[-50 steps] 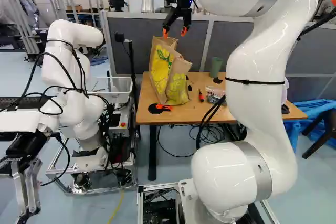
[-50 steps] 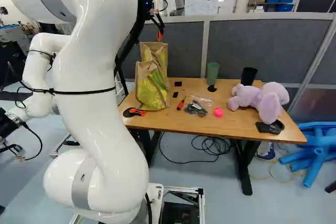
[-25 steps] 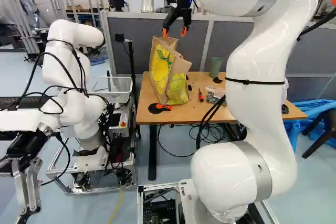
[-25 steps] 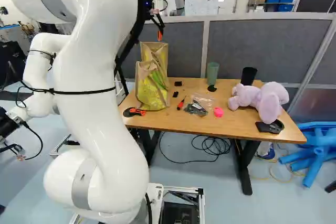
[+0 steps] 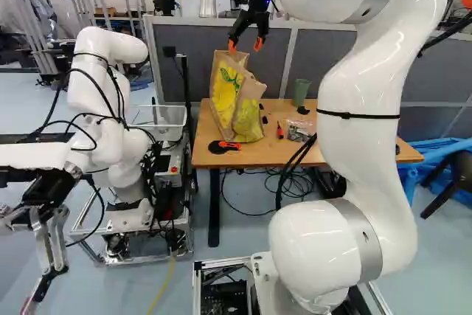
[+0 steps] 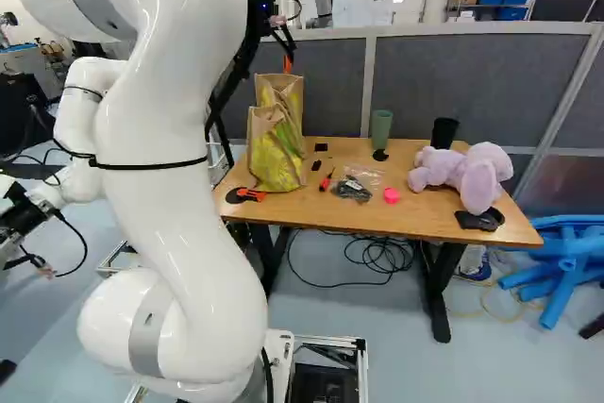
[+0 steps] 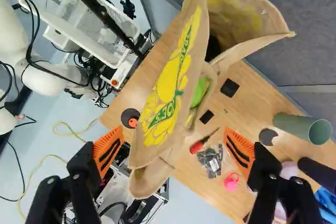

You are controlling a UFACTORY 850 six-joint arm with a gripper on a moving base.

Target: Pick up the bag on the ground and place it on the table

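The base has moved slightly since the earlier frames: the tan wooden table (image 5: pixel 299 156) and what's on it appear a touch higher and shifted in both base views, while my side of things, the tall white arm (image 5: pixel 358 116), holds the same pose over its joint. The tall brown paper bag with yellow and green print (image 5: pixel 237 101) is already up on the table, standing at its left end, same spot as before against the wood.

The black gripper with orange pads (image 5: pixel 245 44) is up by the bag's top, its fingers spread well apart, one to either side in the wrist view, nothing clamped. Whether a finger brushes the paper, I can't tell.

Only the wrist view looks down into the bag's gaping mouth. The right base view shows the pale purple plush toy (image 6: pixel 462 172) and the small bright pink lump (image 6: pixel 391 195), both hidden by the arm in the left base view. That one, though, shows both orange pads, where the right base view gives just one.

As for writing, green lettering (image 7: pixel 163 113) runs across yellow patches on the bag's face.
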